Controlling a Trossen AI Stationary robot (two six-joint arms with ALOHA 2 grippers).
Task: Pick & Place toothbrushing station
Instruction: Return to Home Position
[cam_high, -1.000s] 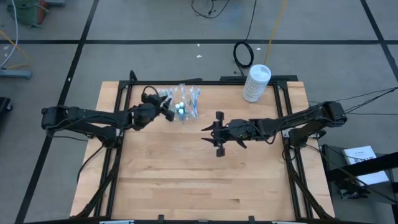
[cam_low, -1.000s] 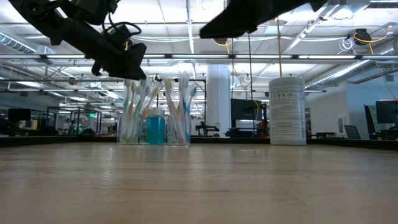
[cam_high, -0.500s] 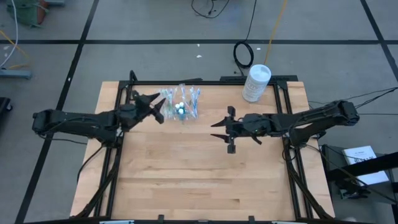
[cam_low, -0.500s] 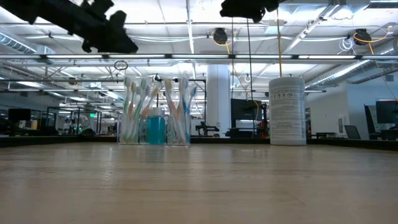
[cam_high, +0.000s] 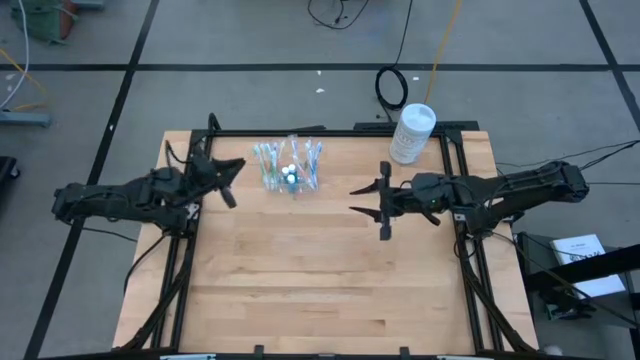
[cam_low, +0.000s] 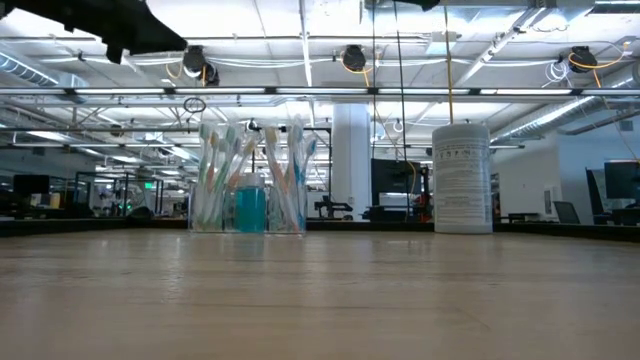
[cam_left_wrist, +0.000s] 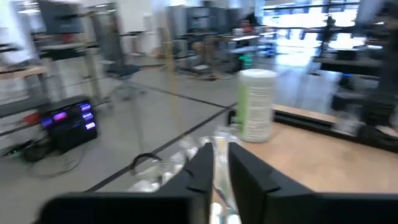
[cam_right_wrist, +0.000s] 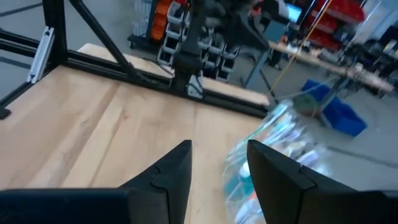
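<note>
The toothbrushing station (cam_high: 290, 170), a clear holder full of toothbrushes with small blue bottles in its middle, stands upright on its base at the table's far side (cam_low: 250, 185). My left gripper (cam_high: 232, 181) hovers to its left, pointing level toward it and well apart from it. In the left wrist view only a narrow gap shows between its fingers (cam_left_wrist: 220, 171), with nothing in it. My right gripper (cam_high: 372, 199) hovers to the right of the station, open and empty (cam_right_wrist: 219, 168). The station shows blurred ahead of it (cam_right_wrist: 280, 146).
A white round lidded tub (cam_high: 411, 132) stands at the table's far right corner (cam_low: 462, 178). The black frame rail (cam_high: 330, 131) runs along the far edge. The bare wooden tabletop (cam_high: 320, 270) stretches toward the near edge.
My left gripper has drawn back from the station toward the table's left edge and has risen. My right gripper has moved toward the right edge and also risen. The station has stayed where it was.
</note>
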